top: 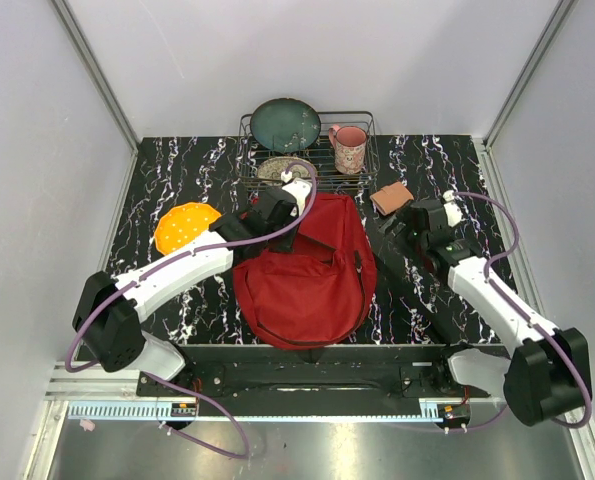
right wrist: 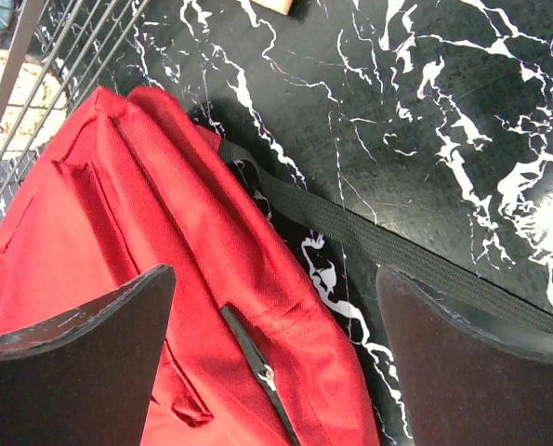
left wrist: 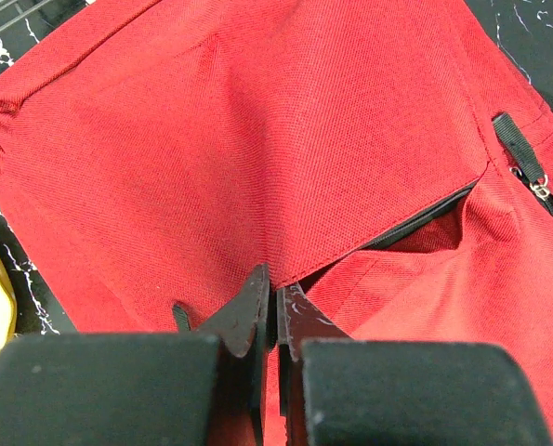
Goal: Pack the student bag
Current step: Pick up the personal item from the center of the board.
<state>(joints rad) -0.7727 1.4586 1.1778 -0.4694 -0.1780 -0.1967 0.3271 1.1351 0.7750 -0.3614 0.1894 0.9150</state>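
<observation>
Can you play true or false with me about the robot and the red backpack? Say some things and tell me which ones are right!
1. The student bag is red. True.
2. The right hand is holding the pink mug. False: that hand is open and empty, and the mug stands in the wire rack behind the bag.
3. The left hand is shut, pinching the edge of the bag's flap. True.
4. The orange thing is inside the bag. False: it lies on the table beside the bag, on the left arm's side.
</observation>
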